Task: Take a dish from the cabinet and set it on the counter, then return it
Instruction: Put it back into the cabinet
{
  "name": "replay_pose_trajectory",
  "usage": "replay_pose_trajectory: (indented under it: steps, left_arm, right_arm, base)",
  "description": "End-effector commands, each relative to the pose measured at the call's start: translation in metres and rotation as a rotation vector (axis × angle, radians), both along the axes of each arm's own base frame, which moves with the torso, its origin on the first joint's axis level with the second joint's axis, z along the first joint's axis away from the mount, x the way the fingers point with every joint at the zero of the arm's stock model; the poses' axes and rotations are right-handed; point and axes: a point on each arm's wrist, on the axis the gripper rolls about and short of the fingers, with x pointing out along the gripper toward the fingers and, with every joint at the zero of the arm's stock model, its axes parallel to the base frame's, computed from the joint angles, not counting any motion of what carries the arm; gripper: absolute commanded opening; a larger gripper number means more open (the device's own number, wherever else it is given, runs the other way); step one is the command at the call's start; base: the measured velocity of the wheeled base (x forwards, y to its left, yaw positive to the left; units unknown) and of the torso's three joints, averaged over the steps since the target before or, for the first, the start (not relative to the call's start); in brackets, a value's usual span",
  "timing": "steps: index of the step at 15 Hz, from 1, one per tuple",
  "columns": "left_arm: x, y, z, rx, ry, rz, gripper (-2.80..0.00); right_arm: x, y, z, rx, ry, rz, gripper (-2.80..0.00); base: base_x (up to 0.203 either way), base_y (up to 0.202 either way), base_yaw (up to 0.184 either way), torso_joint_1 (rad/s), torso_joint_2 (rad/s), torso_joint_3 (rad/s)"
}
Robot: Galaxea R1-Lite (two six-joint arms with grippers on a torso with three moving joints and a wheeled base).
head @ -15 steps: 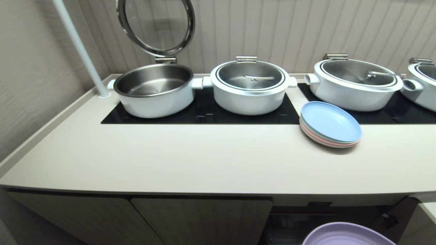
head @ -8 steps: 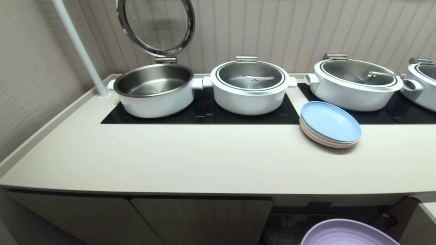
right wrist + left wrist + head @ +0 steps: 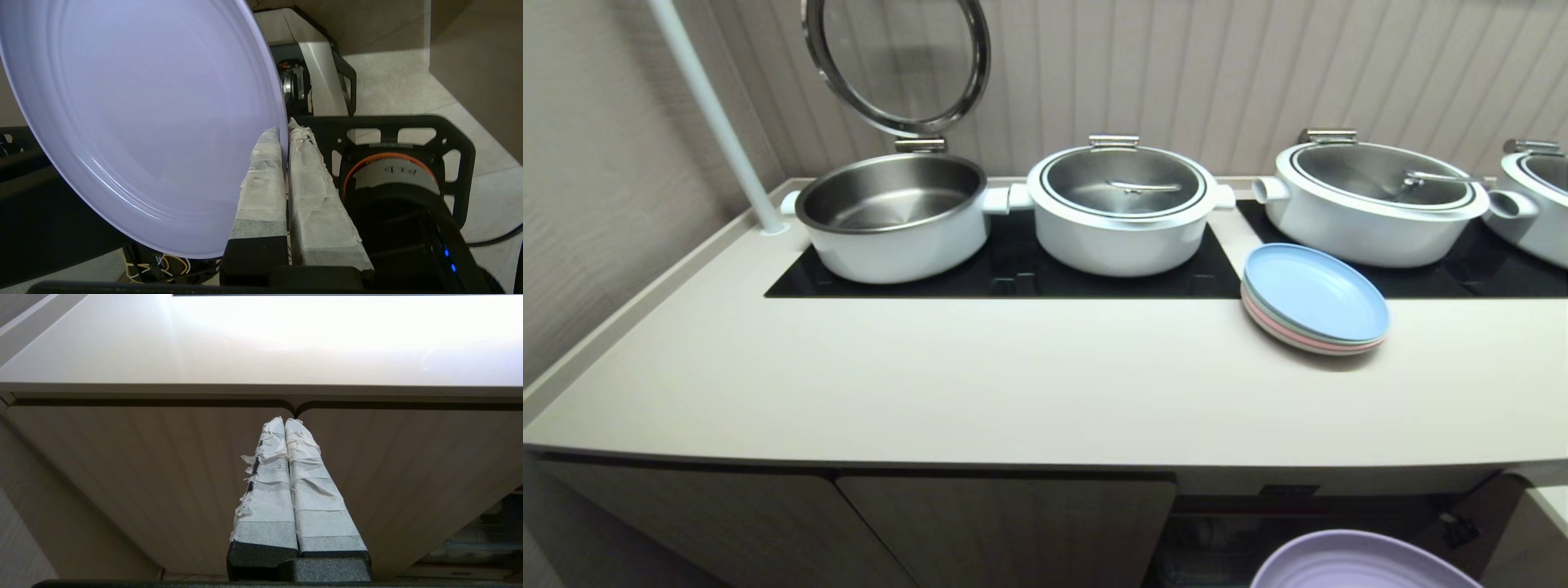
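The lavender dish [image 3: 1360, 562] shows at the bottom right of the head view, below the counter [image 3: 1013, 384] and in front of the open part of the cabinet [image 3: 1005, 531]. In the right wrist view my right gripper [image 3: 284, 132] is shut on the rim of the dish [image 3: 139, 122], which it holds on edge. Neither arm appears in the head view. My left gripper [image 3: 284, 421] is shut on nothing and points at the closed cabinet doors [image 3: 163, 477] under the counter edge [image 3: 261, 390].
On the counter sit a stack of light-blue and pink plates [image 3: 1313, 298] and several white pots on black cooktop panels [image 3: 1013, 269]; the leftmost pot [image 3: 892, 214] has its lid raised. A white pole [image 3: 715, 114] stands at the back left. My own base [image 3: 392, 179] shows behind the dish.
The dish has barely shifted at the bottom of the head view. Nothing else has moved.
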Motion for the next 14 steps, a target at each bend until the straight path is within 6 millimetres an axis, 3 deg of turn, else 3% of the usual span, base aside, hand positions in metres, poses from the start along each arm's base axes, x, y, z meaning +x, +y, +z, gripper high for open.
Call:
replay_pose_trajectory:
  steps: [1,14]
  left_arm:
    - [0.0000,0.0000,0.0000,0.000,0.000,0.000,-2.80]
    - [0.0000,0.0000,0.0000,0.000,0.000,0.000,-2.80]
  right_arm:
    - [-0.0028,-0.0012,0.0000,0.006,0.014,-0.019,-2.80]
    - [-0.0017,-0.0002,-0.0005,0.005,0.028,-0.020,-2.80]
  base:
    - [0.000,0.000,0.000,-0.100,0.19,0.118]
    - [0.000,0.000,0.000,-0.156,0.34,0.176]
